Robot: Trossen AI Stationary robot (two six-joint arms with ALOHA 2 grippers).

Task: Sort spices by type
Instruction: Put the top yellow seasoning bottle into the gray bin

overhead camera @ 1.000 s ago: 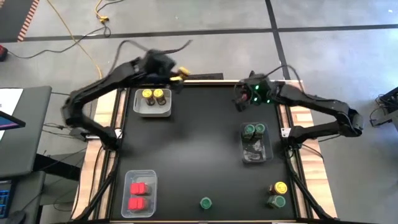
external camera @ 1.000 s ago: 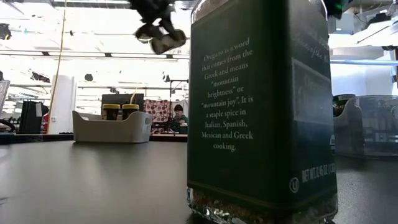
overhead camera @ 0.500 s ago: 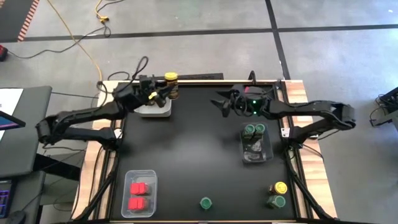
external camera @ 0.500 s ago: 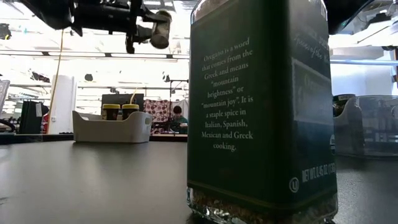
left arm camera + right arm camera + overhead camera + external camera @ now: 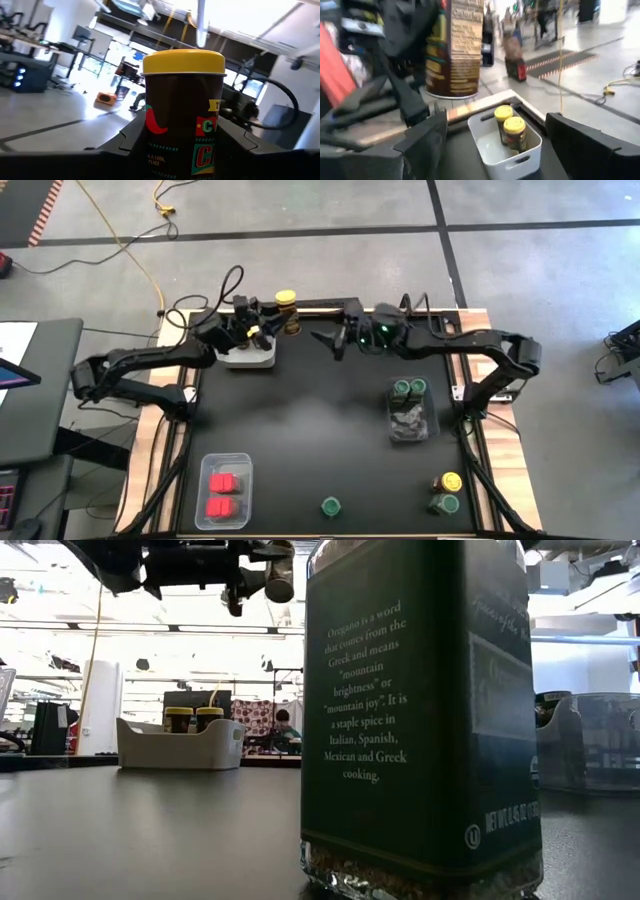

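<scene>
You see the left gripper (image 5: 272, 320) in the upper middle of the high view, clenched on a yellow-lid jar (image 5: 286, 302), which it holds up in the air just beside the white bin (image 5: 247, 358) at the far edge of the table (image 5: 300, 430). In the left wrist view the same jar (image 5: 183, 100) stands upright between the two dark fingers, so the grip looks firm. That bin already keeps two jars of the same kind (image 5: 511, 125), and I judge this is why the jar is carried here: the yellow lids go together.

The right gripper (image 5: 338, 340) hangs near, a little to the right in the high view, with its jaws spread wide and nothing between them (maybe it waits to receive the jar, but this is only a guess).

Other spices are sorted partly: green-lid jars (image 5: 407, 388) in the clear bin (image 5: 410, 425) at the right, red blocks (image 5: 222, 492) in the tray (image 5: 243, 465) at lower left. Some containers (image 5: 446, 492) and one green jar (image 5: 331, 506) stand loose along the lower edge.
</scene>
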